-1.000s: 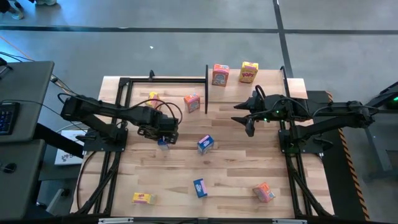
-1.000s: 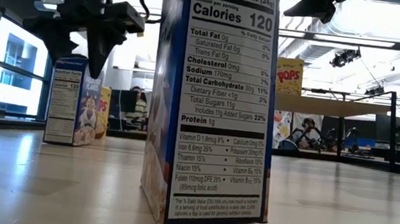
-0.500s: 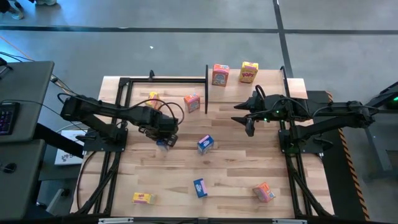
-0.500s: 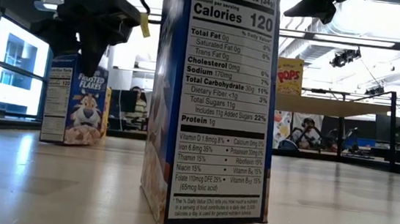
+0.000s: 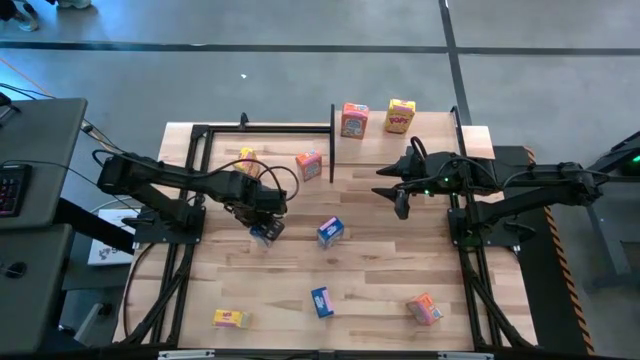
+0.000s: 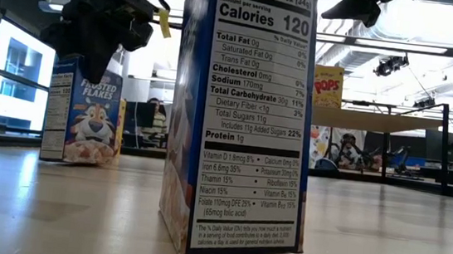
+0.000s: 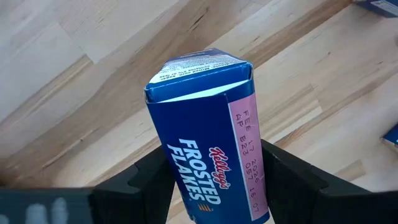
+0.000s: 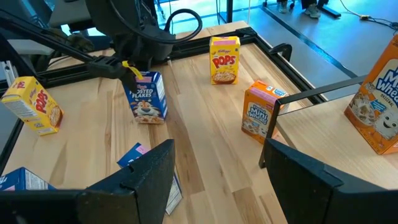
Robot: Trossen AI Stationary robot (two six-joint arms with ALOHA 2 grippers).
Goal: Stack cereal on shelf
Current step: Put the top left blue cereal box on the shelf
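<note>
A blue Frosted Flakes cereal box stands upright at the table's left middle. My left gripper is shut on its top from above. My right gripper hangs open in the air at the right, touching nothing. The shelf is a raised light board at the far middle. An orange box and a yellow Pops box stand on it. Other cereal boxes are spread over the tabletop. My left gripper pinches the Frosted Flakes box at its top end, one finger on each broad face. The fingers come from above, pointing down, across the narrow top flap. The box stands upright below them, its bottom edge at the tabletop.
An orange box and a yellow one stand near the far left frame. A blue box stands mid-table. Near the front edge are a blue box, a yellow one and an orange one. A black upright borders the shelf.
My left gripper has shut on the top of the Frosted Flakes box and rolled about its downward axis. The upright box has turned with it on the spot, from showing its narrow nutrition side in the low view to showing its printed front.
</note>
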